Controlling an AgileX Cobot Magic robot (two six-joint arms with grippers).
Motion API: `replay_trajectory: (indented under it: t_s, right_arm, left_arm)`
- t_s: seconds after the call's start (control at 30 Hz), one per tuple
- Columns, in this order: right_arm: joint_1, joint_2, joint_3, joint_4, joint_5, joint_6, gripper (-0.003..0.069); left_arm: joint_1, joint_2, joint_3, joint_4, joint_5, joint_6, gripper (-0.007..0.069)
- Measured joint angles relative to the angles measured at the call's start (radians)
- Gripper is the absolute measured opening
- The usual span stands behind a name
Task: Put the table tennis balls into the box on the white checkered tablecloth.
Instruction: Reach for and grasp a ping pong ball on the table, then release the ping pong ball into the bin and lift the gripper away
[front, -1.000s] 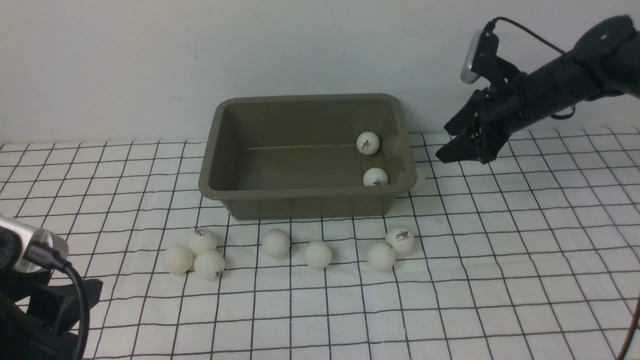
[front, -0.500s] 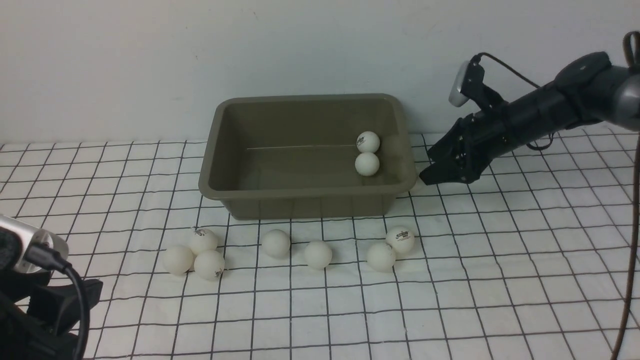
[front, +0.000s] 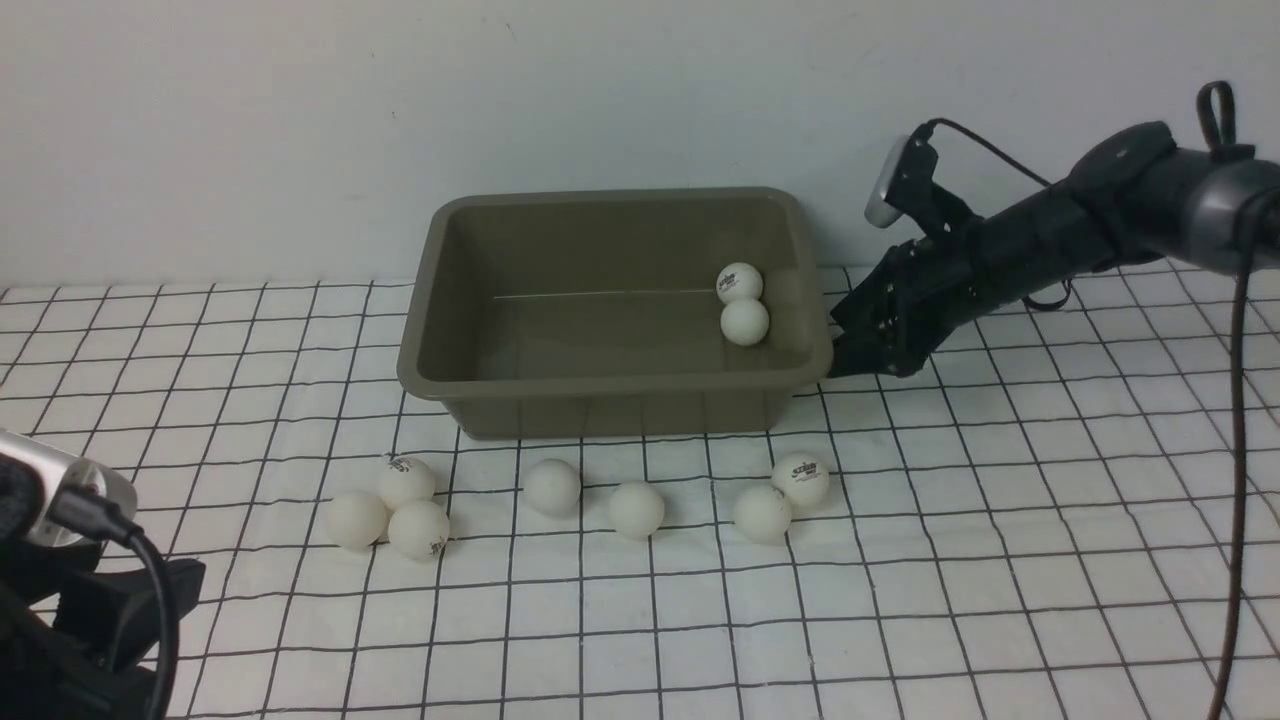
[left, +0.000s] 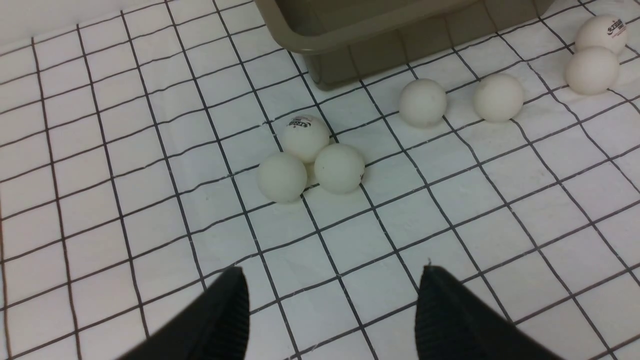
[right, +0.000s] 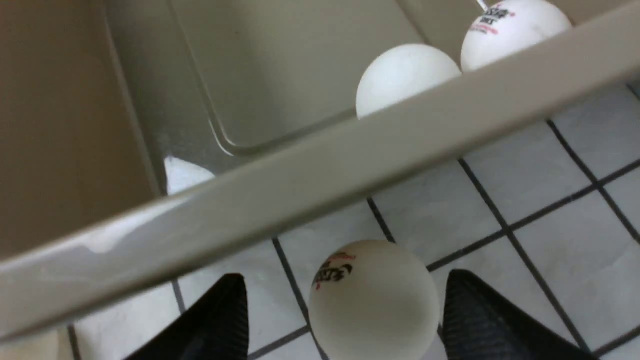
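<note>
Near left, the left gripper (left: 332, 272) hangs empty over the white checkered tablecloth (front: 900, 560), its fingers apart. Seven table tennis balls (front: 552, 487) lie before the box (front: 610, 412), and two balls (front: 745, 322) sit inside its right end. Just right of the box, the right gripper (right: 344, 275) stands wide astride one ball (right: 375, 300) on the cloth.

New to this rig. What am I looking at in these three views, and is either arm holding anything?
It's a two-armed robot. The wide picture looks forward from between the arms; the other two come from cameras on each wrist. On the cloth stands a box with two balls inside and seven more in front. The left end effector is open and empty over the cloth. The right end effector is open around one ball beside the box, not yet closed on it.
</note>
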Motion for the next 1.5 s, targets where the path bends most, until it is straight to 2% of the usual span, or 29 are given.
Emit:
replay_trajectory:
  t_s: [0.2, 0.6, 0.93, 1.1, 1.3, 1.5]
  right_arm:
    - [0.027, 0.0, 0.0, -0.057, -0.063, 0.032, 0.047]
    - [0.029, 0.022, 0.0, -0.063, -0.119, 0.086, 0.0347]
    - [0.022, 0.022, -0.007, -0.059, -0.117, 0.103, 0.0335]
    - [-0.023, -0.032, -0.004, -0.079, -0.117, 0.116, 0.0335]
    - [-0.057, -0.126, -0.004, -0.013, -0.084, 0.126, 0.0335]
    - [0.021, -0.133, -0.004, 0.122, 0.03, 0.104, 0.0335]
  left_arm:
    - [0.0, 0.0, 0.0, 0.0, 0.0, 0.0, 0.0405]
    - [0.0, 0.0, 0.0, 0.0, 0.025, 0.0, 0.0405]
    - [0.0, 0.0, 0.0, 0.0, 0.027, 0.0, 0.0405]
    - [0.0, 0.0, 0.0, 0.0, 0.027, 0.0, 0.0405]
    - [0.0, 0.0, 0.0, 0.001, 0.028, 0.0, 0.0405]
    - [0.0, 0.0, 0.0, 0.001, 0.028, 0.0, 0.0405]
